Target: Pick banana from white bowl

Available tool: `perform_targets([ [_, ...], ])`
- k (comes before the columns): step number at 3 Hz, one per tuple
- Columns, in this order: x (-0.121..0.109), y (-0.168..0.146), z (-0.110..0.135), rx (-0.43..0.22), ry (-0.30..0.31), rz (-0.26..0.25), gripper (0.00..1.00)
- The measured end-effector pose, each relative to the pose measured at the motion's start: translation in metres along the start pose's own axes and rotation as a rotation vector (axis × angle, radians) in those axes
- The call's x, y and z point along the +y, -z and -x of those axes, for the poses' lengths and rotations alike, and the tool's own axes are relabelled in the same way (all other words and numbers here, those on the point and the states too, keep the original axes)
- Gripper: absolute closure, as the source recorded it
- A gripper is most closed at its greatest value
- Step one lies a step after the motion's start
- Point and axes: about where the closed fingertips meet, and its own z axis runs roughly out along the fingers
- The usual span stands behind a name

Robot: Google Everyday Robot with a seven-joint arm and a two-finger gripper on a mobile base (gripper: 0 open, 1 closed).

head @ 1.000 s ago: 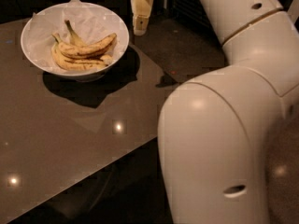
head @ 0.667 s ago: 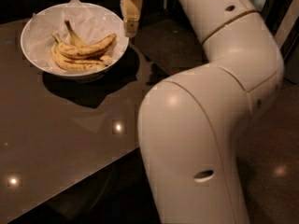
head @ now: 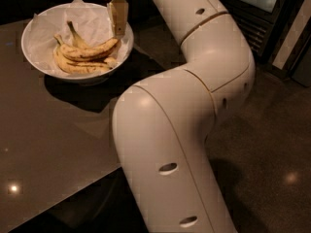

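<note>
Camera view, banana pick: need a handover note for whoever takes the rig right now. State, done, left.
Gripper: pointing down over the right side of the white bowl, just above the right end of the banana. I cannot tell whether they touch.
Banana: in the bowl, lying on top of the other bananas, not lifted.
Bowl: on the dark table.
Done: arm brought over the bowl.
Left: lower, grasp the banana, lift it out.
</note>
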Motion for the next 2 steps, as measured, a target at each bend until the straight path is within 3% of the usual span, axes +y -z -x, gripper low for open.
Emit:
perform_targets([
  [1, -0.0030, -0.0088, 0.0128, -0.019, 0.012, 0.011, 0.28],
  [2, -0.0014, -0.0148, 0.0213, -0.060, -0.012, 0.027, 0.27],
])
